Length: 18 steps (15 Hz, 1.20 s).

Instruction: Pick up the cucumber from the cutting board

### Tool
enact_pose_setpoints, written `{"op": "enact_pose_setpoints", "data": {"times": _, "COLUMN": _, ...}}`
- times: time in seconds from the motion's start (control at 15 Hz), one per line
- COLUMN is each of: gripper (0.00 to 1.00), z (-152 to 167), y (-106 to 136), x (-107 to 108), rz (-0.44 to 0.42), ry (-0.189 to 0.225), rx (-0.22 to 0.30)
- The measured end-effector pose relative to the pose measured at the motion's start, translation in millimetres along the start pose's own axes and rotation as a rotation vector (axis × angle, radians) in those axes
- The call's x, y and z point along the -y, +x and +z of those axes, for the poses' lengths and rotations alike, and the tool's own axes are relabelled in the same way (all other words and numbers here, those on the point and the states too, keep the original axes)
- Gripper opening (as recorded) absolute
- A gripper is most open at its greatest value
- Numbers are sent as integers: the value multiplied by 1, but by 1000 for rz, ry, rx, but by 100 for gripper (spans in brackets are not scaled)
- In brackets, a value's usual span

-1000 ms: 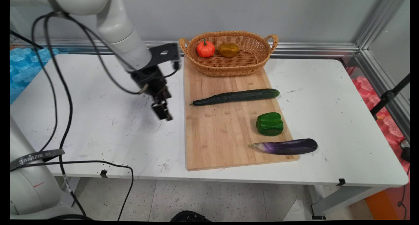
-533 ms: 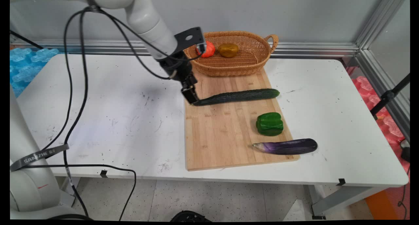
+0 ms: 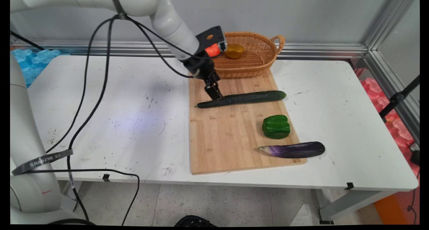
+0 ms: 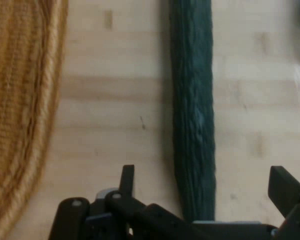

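Table: white surface scuffed with dark marks, a grey wall and metal rail behind it.
Board: a pale wooden cutting board lies on the table's middle, its long side running away from the camera; in the hand view its grain fills the background.
Basket: a woven wicker basket with loop handles stands on the board's far end; its rim curves down the left side of the hand view.
In the basket: a brown-yellow round vegetable and an orange one, the latter partly hidden behind the arm's wrist.
Cucumber: a long dark green cucumber lies across the board just in front of the basket, apart from it; the hand view shows it running straight up between the fingers.
Gripper: the black gripper hangs over the cucumber's left part, fingers spread apart on either side of it, clasping nothing; whether they touch it cannot be told.
Pepper: a green bell pepper sits near the board's right edge.
Eggplant: a purple eggplant lies just in front of the pepper, its thick end overhanging the board.
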Motion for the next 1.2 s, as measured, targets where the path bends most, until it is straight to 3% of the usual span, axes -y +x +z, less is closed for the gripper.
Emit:
{"op": "enact_pose_setpoints", "data": {"times": 0.53, "gripper": 100, "z": 41, "y": 10, "x": 6, "rz": 0, "ry": -12, "rx": -69}}
{"op": "enact_pose_setpoints", "data": {"times": 1.07, "gripper": 100, "z": 75, "y": 9, "x": -1, "rz": -17, "ry": -6, "rx": -96}}
{"op": "enact_pose_setpoints", "data": {"times": 1.13, "gripper": 0, "z": 78, "y": 9, "x": -1, "rz": -20, "ry": -5, "rx": -98}}
{"op": "enact_pose_setpoints", "data": {"times": 1.2, "gripper": 0, "z": 80, "y": 9, "x": -2, "rz": -23, "ry": -5, "rx": -100}}
